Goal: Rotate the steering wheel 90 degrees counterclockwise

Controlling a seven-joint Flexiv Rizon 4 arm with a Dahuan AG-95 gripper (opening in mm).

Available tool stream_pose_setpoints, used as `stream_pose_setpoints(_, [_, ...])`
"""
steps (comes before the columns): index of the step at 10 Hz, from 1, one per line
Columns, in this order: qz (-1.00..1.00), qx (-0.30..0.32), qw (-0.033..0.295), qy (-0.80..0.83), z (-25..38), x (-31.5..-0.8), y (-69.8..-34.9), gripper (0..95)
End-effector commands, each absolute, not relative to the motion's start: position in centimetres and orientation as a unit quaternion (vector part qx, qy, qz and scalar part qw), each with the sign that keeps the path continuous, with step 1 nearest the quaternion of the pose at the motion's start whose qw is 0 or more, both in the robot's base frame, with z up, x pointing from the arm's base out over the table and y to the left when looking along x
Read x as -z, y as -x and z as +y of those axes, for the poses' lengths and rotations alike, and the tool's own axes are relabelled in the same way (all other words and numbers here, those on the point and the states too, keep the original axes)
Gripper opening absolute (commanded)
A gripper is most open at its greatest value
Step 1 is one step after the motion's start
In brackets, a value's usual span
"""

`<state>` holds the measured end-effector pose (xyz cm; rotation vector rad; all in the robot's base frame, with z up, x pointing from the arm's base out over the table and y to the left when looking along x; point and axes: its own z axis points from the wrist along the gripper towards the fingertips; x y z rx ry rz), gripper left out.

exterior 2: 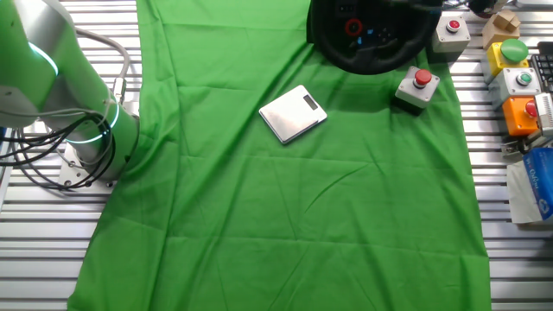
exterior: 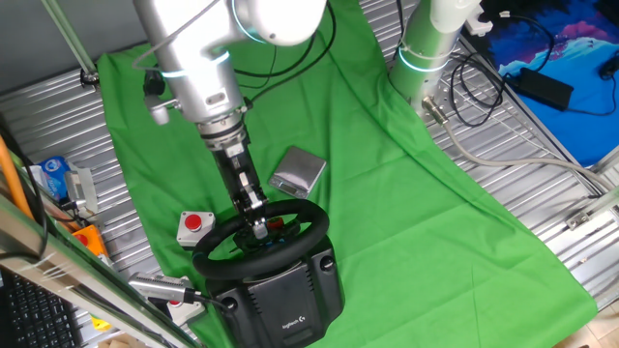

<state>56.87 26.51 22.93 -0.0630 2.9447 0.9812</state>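
The steering wheel (exterior: 290,215), black and round with red and blue spots on its hub, sits on a boxy black base (exterior: 288,302) with a white logo at the near edge of the green cloth. My gripper (exterior: 257,228) comes down from above, and its narrow fingers reach over the far rim to the hub. The fingers stand close together, and I cannot tell whether they clamp the wheel. In the other fixed view only the wheel's lower part (exterior 2: 367,39) shows at the top edge. The gripper is out of that view.
A small white box with a red push-button (exterior: 193,225) (exterior 2: 418,87) stands beside the wheel. A silver scale (exterior: 300,171) (exterior 2: 294,113) lies on the cloth. More button boxes (exterior 2: 516,82) stand beside the cloth. A second arm's base (exterior: 427,46) (exterior 2: 60,95) and cables stand off the cloth.
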Motion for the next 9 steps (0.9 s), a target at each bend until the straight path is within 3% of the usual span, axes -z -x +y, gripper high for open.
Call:
stream_pose_setpoints(1, [0.947,-0.319,0.018,0.016,27.1,-23.3,-57.0,0.0])
stream_pose_setpoints(9, [0.946,-0.322,0.016,0.005,29.5,-23.1,-57.5,0.0])
